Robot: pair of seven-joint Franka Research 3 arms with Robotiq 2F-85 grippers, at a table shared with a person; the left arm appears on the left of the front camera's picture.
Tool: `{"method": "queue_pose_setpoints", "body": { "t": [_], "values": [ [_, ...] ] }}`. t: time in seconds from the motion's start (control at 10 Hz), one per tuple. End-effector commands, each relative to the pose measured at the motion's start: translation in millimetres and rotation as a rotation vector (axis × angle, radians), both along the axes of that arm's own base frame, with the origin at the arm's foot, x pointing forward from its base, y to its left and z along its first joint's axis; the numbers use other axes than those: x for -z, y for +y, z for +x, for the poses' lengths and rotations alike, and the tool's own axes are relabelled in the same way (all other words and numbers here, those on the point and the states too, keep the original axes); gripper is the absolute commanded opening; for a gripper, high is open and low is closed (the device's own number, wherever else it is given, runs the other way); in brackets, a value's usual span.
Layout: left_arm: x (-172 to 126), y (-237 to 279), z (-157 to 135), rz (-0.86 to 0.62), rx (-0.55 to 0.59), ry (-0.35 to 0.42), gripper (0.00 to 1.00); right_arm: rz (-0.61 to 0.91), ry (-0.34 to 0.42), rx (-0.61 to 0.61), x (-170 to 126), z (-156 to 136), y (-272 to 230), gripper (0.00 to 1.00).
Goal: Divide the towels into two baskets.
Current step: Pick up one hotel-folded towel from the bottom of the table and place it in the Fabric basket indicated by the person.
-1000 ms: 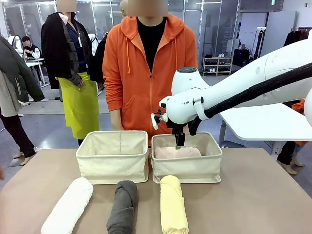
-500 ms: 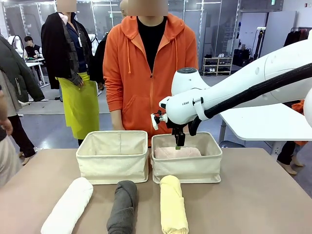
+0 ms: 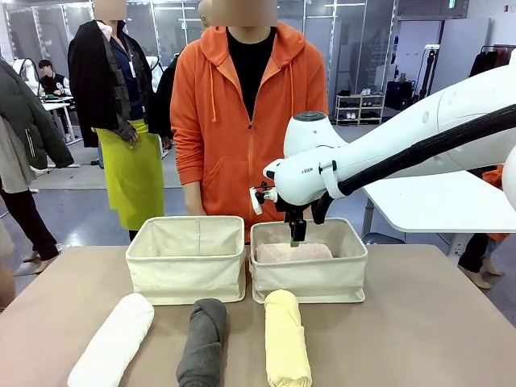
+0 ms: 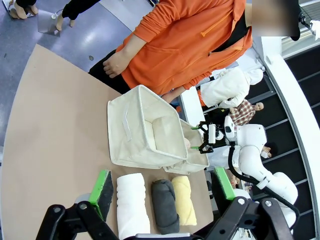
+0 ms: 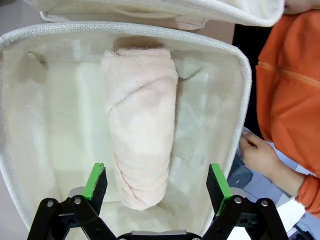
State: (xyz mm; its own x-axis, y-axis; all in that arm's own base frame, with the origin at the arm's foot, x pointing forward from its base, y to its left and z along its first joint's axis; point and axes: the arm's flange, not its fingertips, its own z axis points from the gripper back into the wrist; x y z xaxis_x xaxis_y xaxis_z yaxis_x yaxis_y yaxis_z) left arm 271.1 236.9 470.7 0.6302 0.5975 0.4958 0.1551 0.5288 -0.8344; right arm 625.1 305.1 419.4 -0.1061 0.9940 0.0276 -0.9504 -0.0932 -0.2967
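The right gripper (image 3: 297,234) hangs spread wide above the pink towel (image 5: 140,125) lying in the right basket (image 3: 343,274); the left gripper (image 4: 162,184) is spread too, over the bench (image 4: 50,150).

pink towel (image 5: 140,125): fuzzy looped terry | white towel (image 3: 113,343), grey towel (image 3: 201,345), yellow towel (image 3: 287,347): same soft nap | left basket (image 3: 185,278), right basket (image 3: 310,282): matt woven canvas | table (image 3: 427,322): smooth, matt | right arm (image 3: 387,153): glossy white plastic | hoodie (image 3: 242,137): orange cloth, matt

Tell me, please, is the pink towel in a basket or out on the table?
In: the pink towel lies within the walls of the right basket, below the open right hand.
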Motion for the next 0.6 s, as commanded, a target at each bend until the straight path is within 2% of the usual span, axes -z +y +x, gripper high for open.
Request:
{"method": "queue_pose_setpoints", "body": {
  "t": [0.0,0.1,0.2,0.4,0.5],
  "values": [
    [-0.4,1.3,-0.2,-0.013,0.005,-0.019,1.0,0.039,-0.036,0.075,-32.1,-13.1,-35.4,1.0],
    [-0.4,1.3,-0.2,-0.013,0.005,-0.019,1.0,0.036,-0.051,0.121,-42.5,-22.3,-55.9,1.0],
    [-0.4,1.3,-0.2,-0.013,0.005,-0.019,1.0,0.086,-0.019,0.214,-51.6,-29.7,-87.2,1.0],
    [-0.4,1.3,-0.2,-0.013,0.005,-0.019,1.0,0.361,0.129,0.365,-69.8,-47.4,-167.7,1.0],
    [-0.4,1.3,-0.2,-0.013,0.005,-0.019,1.0,0.465,0.18,0.397,-75.8,-54.0,-195.2,1.0]
  ]
}}
